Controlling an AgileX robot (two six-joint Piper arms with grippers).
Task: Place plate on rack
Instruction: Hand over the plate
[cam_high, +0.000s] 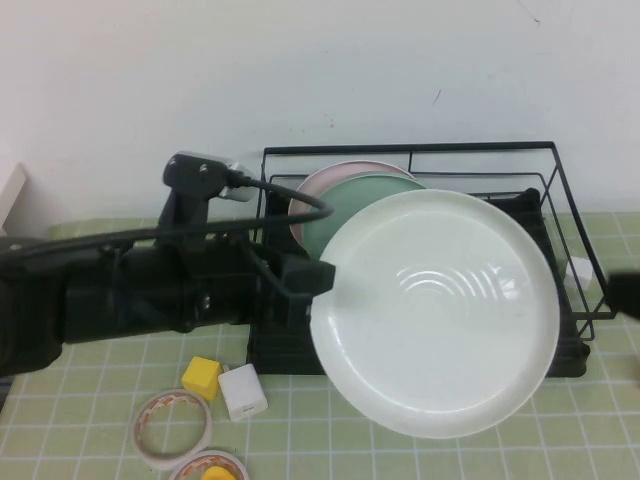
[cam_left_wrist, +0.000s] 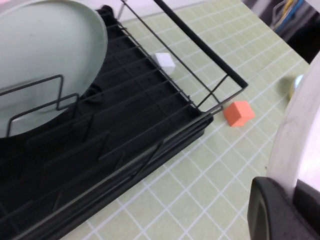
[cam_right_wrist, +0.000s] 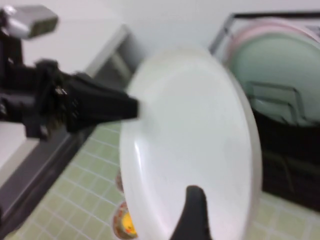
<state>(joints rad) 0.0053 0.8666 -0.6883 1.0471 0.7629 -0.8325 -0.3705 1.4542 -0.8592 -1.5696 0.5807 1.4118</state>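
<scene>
The green-checked desk (cam_high: 420, 455) carries the black rack (cam_high: 560, 345), a yellow cube (cam_high: 201, 378), a white block (cam_high: 243, 392), two tape rolls (cam_high: 173, 428) and an orange cube (cam_left_wrist: 238, 113).

The left arm (cam_high: 130, 290) is a thick matte black body. Its left tool (cam_high: 318, 278) ends in blocky black fingers (cam_left_wrist: 272, 212) with rounded, slightly glossy edges. Above the wrist sits a black camera mount (cam_high: 192, 180) with a silver-grey metal fitting, and a black cable (cam_high: 290, 195) loops from it. The right tool (cam_right_wrist: 192, 215) shows only one dark, tapered finger.
</scene>
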